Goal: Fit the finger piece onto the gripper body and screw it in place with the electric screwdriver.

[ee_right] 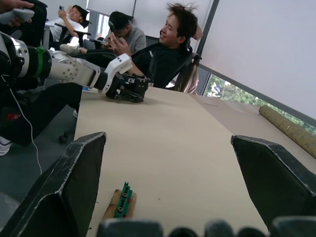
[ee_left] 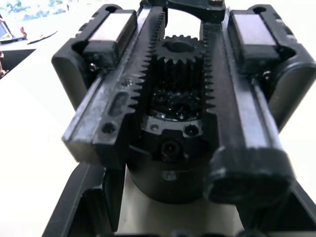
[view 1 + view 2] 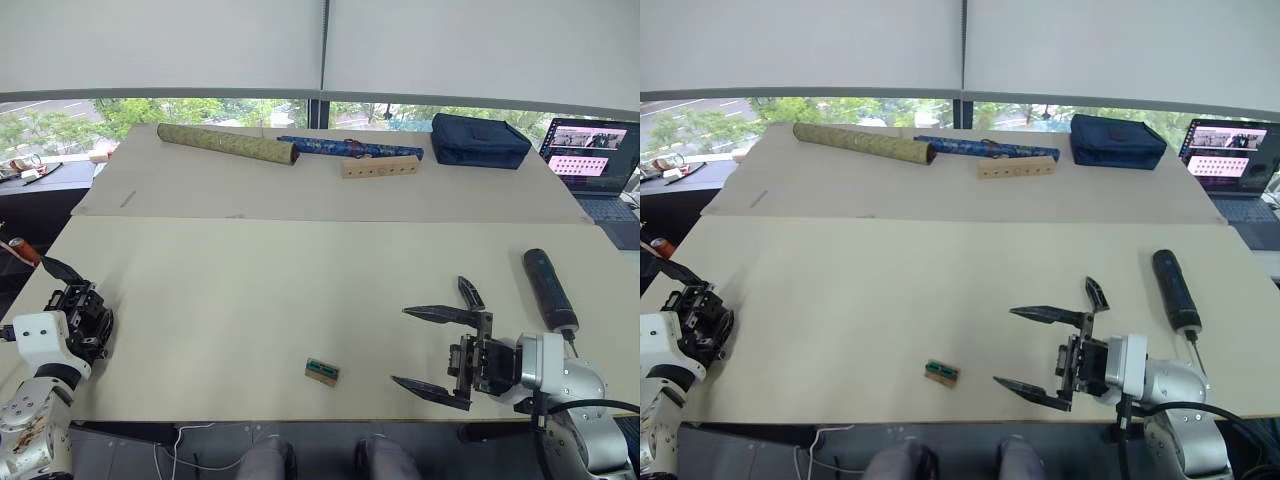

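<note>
While left pincer [image 3: 80, 315] clamps gripper body [image 2: 177, 123], right pincer [image 3: 432, 350] gapes empty.

bright, even daylight from windows

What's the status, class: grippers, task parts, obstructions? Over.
Left gripper shut on the gripper body. Right gripper open, empty, beside the finger piece. Electric screwdriver lying untouched farther right. Small green board nearby, not obstructing.
</note>
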{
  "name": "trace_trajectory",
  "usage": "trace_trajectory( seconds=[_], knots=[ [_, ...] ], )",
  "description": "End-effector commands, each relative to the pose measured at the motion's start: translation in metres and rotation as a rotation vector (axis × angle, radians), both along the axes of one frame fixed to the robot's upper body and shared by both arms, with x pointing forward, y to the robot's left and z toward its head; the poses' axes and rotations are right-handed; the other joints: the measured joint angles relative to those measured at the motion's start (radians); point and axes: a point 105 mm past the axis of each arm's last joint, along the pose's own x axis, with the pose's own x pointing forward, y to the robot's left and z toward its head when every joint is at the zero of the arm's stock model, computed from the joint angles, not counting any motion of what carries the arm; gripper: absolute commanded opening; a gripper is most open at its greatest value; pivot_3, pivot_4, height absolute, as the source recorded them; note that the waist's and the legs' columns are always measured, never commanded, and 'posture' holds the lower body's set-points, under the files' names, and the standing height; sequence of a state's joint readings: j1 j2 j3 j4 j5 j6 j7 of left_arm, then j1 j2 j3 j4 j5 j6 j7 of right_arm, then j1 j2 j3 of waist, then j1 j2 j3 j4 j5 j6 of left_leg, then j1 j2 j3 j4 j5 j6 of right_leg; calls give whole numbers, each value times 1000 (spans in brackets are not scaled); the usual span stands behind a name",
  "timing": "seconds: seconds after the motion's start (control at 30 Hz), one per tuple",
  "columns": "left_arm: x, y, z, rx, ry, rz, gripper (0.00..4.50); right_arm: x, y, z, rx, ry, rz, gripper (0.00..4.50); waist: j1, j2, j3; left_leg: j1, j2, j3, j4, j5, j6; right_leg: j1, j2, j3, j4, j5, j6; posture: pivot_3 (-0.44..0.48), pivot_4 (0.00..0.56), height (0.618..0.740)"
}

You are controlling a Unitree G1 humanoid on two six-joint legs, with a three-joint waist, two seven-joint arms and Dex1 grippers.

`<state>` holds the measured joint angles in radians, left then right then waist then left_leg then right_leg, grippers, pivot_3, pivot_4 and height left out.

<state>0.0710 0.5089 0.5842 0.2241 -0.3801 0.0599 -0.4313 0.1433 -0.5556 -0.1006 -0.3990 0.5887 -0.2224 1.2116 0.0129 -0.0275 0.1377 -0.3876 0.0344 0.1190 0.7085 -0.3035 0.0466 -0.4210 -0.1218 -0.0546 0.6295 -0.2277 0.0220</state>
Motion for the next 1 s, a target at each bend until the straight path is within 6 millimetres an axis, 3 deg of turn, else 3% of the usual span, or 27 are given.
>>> trace_trajectory(
  seconds=[0.03, 0.07, 0.2, 0.3, 0.43, 0.6, 0.77, 1.0],
  knots=[
    [7, -22, 32, 4, -198, -102, 2333, -1, -6, 5, -8, -50, -34, 4500, 2, 0, 0, 0, 0, 0, 0, 0, 0, 0, -1, -2, 0, 0, 0, 0, 150, 740],
    [8, -27, 38, 12, -228, -120, 2333, -1, -7, 4, -9, -50, -37, 4500, 3, 0, 0, 0, 0, 0, 0, 0, 0, 0, -3, -5, -1, 0, 0, 0, 150, 740],
    [26, -91, 80, 111, -372, -351, 2333, -2, -13, 2, -26, -37, -52, 4500, 12, -5, 2, -3, -2, -1, 1, 0, 0, 1, -6, -15, -1, 1, 1, 0, 150, 740],
    [40, -162, 81, 121, -319, -593, 2333, -6, -20, -2, -42, -9, -65, 4500, 21, -5, 2, -3, -3, -1, 2, 0, 1, 2, -6, -15, -1, 1, 1, 0, 150, 740],
    [41, -218, 72, 111, -261, -809, 2333, -9, -23, -4, -52, 6, -73, 4500, 14, -2, 1, -2, -4, 1, 2, 4, 10, 3, 0, -12, -2, 2, 2, 0, 150, 740],
    [38, -261, 46, 184, -176, -1031, 2333, -12, -23, -8, -61, 29, -84, 4500, -4, 0, 2, -2, 0, 2, 1, 5, 7, 2, 9, -11, -1, 1, 1, 0, 150, 740],
    [35, -284, 18, 187, -99, -1147, 2333, -17, -23, -15, -92, 28, -70, 4500, 0, 2, 3, -2, 0, 0, 1, 3, 12, 1, 9, -11, 0, 1, 0, 0, 150, 740],
    [41, -304, 9, 171, -57, -1183, 2333, -16, -25, -18, -89, 39, -91, 4500, 9, 2, 3, -3, -1, 0, 3, 1, 15, 2, 8, -11, -1, 1, 1, 0, 150, 740]
  ],
)
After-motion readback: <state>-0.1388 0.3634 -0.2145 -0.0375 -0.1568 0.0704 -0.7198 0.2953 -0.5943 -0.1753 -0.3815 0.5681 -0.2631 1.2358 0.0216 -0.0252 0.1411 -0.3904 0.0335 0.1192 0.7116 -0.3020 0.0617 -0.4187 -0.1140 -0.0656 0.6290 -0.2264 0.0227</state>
